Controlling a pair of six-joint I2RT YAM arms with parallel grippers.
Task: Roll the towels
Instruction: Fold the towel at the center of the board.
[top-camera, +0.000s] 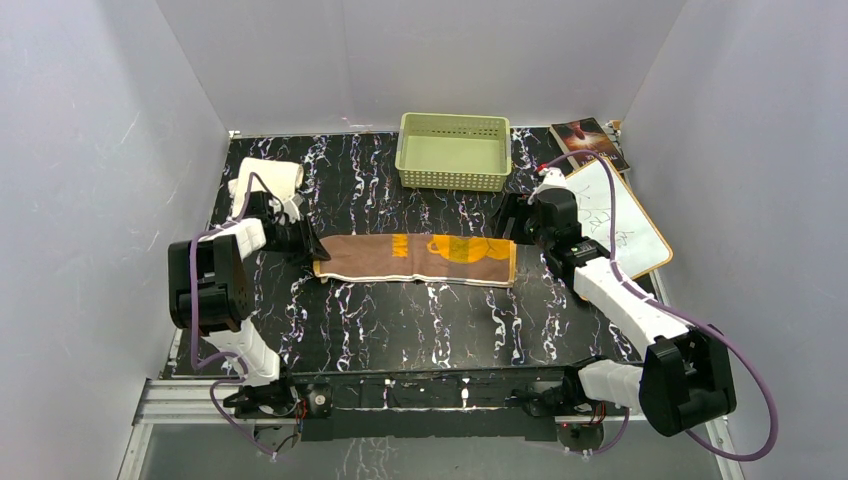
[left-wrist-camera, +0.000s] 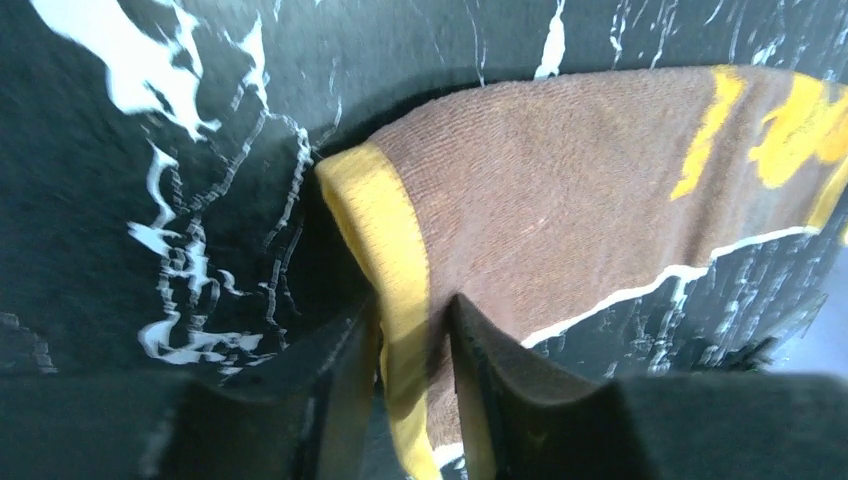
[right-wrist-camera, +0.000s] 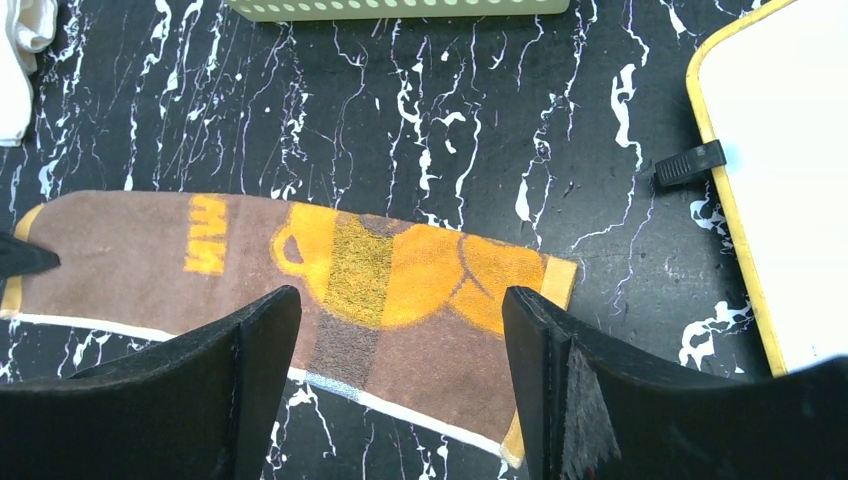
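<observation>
The mustard-yellow and brown towel (top-camera: 415, 259) lies flat and stretched out across the middle of the black marbled table. My left gripper (top-camera: 312, 252) is at its left end. In the left wrist view the gripper (left-wrist-camera: 415, 320) is shut on the towel's yellow hem (left-wrist-camera: 385, 230), which is slightly raised off the table. My right gripper (top-camera: 510, 228) hovers open over the towel's right end (right-wrist-camera: 430, 290), with nothing between its fingers (right-wrist-camera: 250, 340). The cream-white towel (top-camera: 268, 180) sits bunched at the far left; a bit of it (right-wrist-camera: 20, 60) also shows in the right wrist view.
A pale green basket (top-camera: 452, 150) stands at the back centre. A white board with an orange rim (top-camera: 615, 215) lies at the right, with a black clip (right-wrist-camera: 690, 163) beside it. A dark book (top-camera: 588, 138) lies behind the board. Grey walls enclose the table.
</observation>
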